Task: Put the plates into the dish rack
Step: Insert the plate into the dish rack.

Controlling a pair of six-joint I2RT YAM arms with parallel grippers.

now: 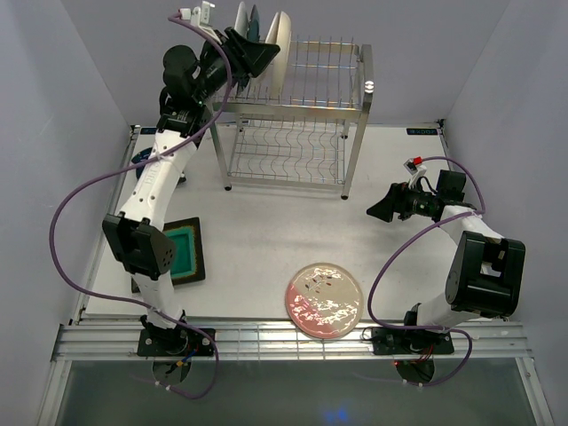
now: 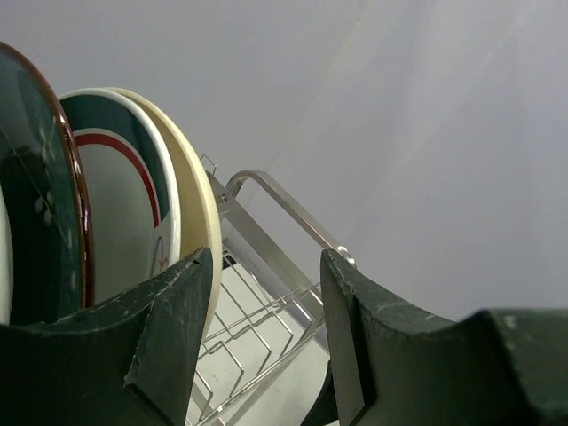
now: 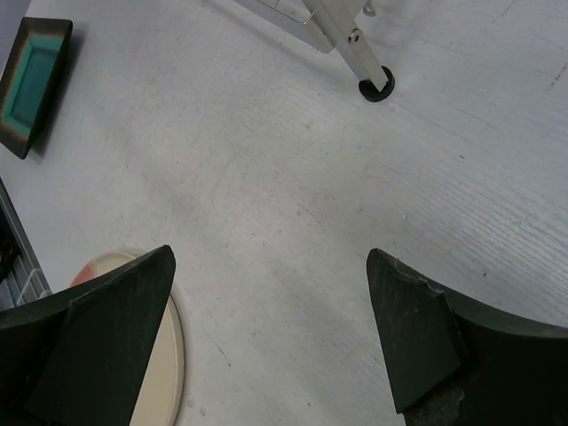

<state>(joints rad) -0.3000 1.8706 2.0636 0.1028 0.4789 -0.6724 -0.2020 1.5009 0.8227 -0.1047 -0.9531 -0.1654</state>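
Left tool (image 2: 266,266) at rack (image 2: 284,200) top tier: spread partway, pinching nothing, just beside cream plate (image 2: 197,186), upright in slot w/ neighbours. Right tool (image 3: 271,266) spread wide, empty, over worktop (image 3: 293,160). Pink plate (image 1: 323,300) + green sq. dish (image 1: 182,251) on worktop, not yet racked. Risk: clipping cream rim on pull-back, toppling row.

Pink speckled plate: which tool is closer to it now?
Right. The right tool hovers over the table beyond and to the right of the pink speckled plate; the left tool is far off, up at the dish rack's top tier.
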